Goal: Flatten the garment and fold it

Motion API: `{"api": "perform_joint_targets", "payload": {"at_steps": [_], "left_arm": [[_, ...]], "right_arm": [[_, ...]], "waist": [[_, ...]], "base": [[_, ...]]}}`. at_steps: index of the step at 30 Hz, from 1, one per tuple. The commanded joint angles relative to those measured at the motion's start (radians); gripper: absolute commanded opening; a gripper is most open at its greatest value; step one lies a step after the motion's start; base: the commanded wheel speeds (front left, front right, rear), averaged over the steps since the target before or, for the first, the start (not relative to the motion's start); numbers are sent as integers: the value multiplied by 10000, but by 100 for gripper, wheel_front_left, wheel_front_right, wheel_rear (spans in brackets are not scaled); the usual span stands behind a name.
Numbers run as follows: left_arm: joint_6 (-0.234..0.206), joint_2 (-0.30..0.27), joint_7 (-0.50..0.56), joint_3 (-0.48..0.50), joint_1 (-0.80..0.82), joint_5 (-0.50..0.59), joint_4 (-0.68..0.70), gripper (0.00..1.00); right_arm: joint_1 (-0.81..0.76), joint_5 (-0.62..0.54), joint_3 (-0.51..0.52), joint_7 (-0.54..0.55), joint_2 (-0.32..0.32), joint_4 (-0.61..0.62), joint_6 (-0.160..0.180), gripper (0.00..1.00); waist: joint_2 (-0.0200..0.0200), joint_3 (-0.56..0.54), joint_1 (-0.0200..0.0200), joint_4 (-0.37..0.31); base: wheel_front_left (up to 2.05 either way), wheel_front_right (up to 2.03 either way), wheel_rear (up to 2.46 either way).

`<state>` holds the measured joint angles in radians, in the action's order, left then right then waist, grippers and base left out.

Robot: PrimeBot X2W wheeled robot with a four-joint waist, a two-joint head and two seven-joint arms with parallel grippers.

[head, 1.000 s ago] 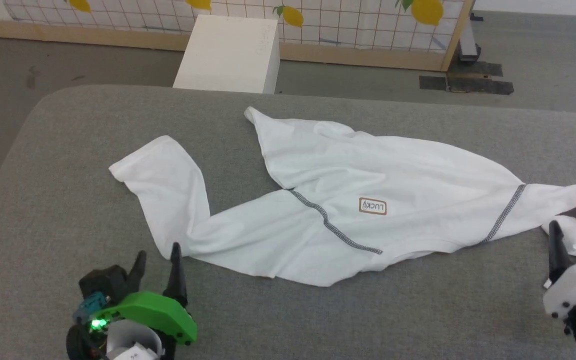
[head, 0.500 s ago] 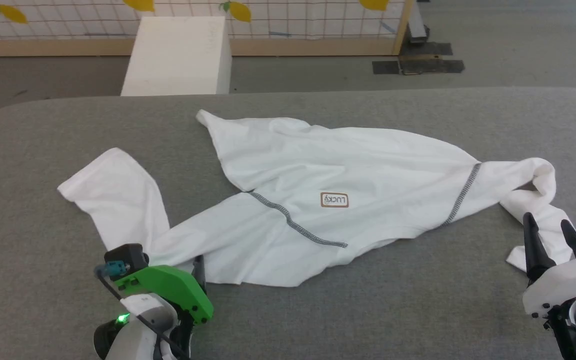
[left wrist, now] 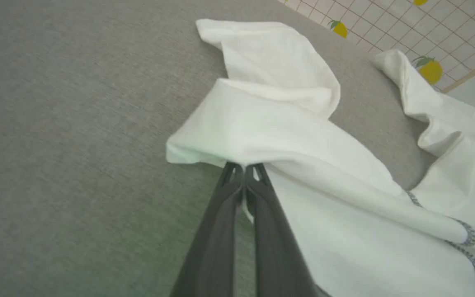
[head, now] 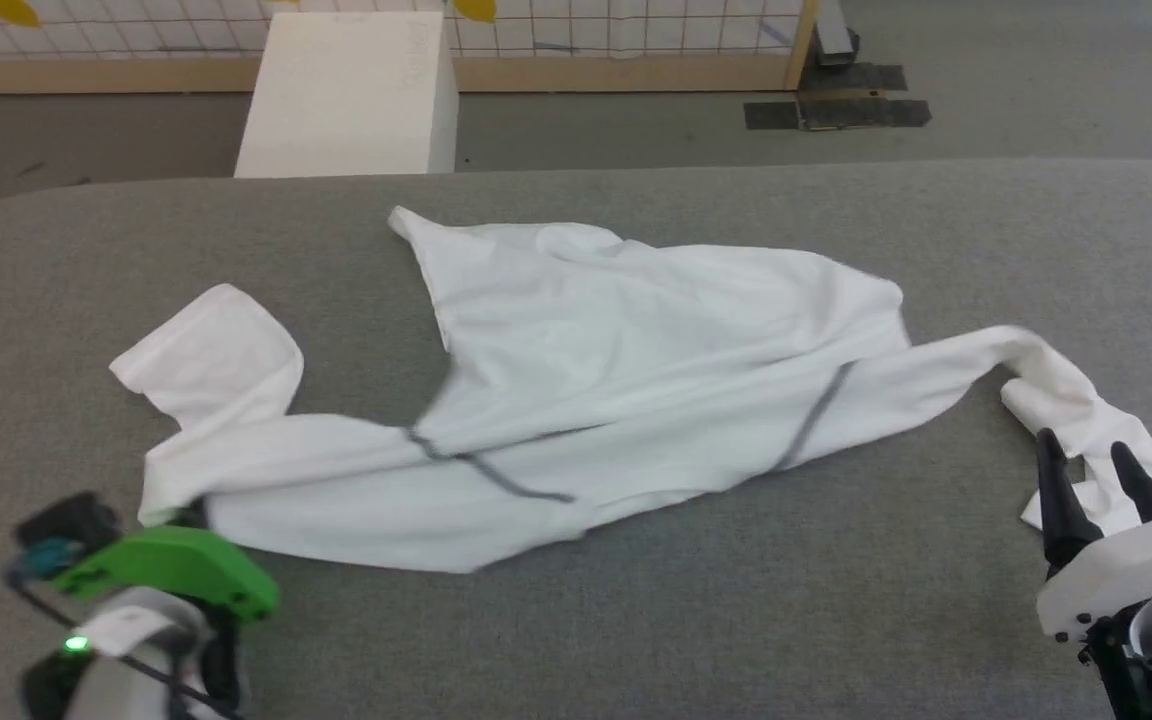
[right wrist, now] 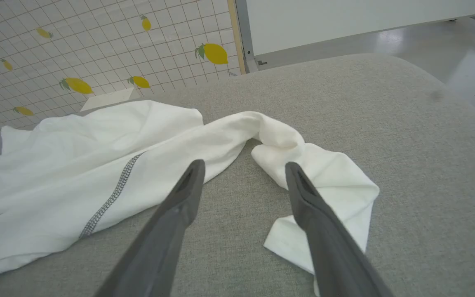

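Note:
The white garment point(head: 636, 330) lies crumpled across the grey padded table point(head: 696, 630), with one sleeve at the left and the other trailing to the right. My left gripper point(head: 191, 515) is at the garment's near left edge, mostly behind its green cover. In the left wrist view the left gripper point(left wrist: 243, 167) has its jaws pressed together on a fold of the garment point(left wrist: 287, 136). My right gripper point(head: 1081, 445) stands open over the right sleeve end. In the right wrist view the right gripper point(right wrist: 244, 165) straddles bare table, the garment point(right wrist: 97, 165) lying to either side.
A rigid white box point(head: 346, 90) stands on the floor beyond the table's far edge. Behind it runs a wood-framed grid panel with lemon prints point(right wrist: 97, 49). A dark plate point(head: 836, 105) lies on the floor at the far right.
My left gripper has shut on the garment's near left edge and moved left, dragging the fabric into a long fold that hides the patch. The head camera has shifted too.

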<state>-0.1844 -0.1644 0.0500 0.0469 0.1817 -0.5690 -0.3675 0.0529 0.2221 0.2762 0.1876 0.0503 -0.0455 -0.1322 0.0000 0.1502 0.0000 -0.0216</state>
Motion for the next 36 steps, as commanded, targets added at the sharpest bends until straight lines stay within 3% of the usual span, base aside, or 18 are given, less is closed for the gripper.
{"api": "perform_joint_targets", "payload": {"at_steps": [1, 5, 8, 9, 13, 19, 23, 27, 32, 36], "left_arm": [[-129, -320, -43, 210, -24, -59, 132, 0], [-156, -992, -175, 679, 255, -79, 433, 0], [-135, -1061, -219, 760, 505, -163, 195, 3], [-115, -1053, -110, 687, 535, -169, 39, 100], [-146, -788, -567, 734, 384, -227, 74, 100], [68, -898, -2920, 423, -483, 1161, 1517, 100], [633, -705, -3106, -24, -817, 2177, 2832, 100], [1187, -147, -3113, -311, -933, 2999, 3883, 100], [1700, 478, -3115, -376, -772, 3321, 3947, 100], [2039, 812, -3115, -373, -469, 3407, 3884, 100]], "right_arm": [[-15, 30, -77, 3, 0, 69, 15, 100], [60, -67, -259, 146, 0, 68, 15, 100], [84, -129, -322, 231, -1, 34, 15, 100], [89, -142, -375, 261, -1, 20, 15, 100], [91, -152, -537, 459, -1, -19, 15, 100], [736, -343, -982, 1488, -1, 9, 15, 100], [2015, -861, -1204, 2894, -1, -344, 15, 100], [3626, -1624, -1639, 4297, 289, -1341, 15, 100], [5095, -2574, -1976, 5946, 917, -3149, 15, 100], [5696, -2815, -2262, 6433, 1110, -4016, 15, 100]], "waist": [[0, 30, 0, 128], [0, 158, 0, 305], [0, 176, 0, 414], [0, 170, 0, 432], [0, 36, 0, 516], [0, -66, 0, 756], [0, 166, 0, 1052], [0, 589, 0, 1437], [0, 1164, 0, 2006], [0, 1678, 0, 2484]], "base": [[0, 0, 0], [0, 0, 0], [0, 0, 0], [0, 0, 0], [0, 0, 0], [0, 0, 0], [0, 0, 0], [0, 0, 0], [0, 0, 0], [0, 0, 0]]}}
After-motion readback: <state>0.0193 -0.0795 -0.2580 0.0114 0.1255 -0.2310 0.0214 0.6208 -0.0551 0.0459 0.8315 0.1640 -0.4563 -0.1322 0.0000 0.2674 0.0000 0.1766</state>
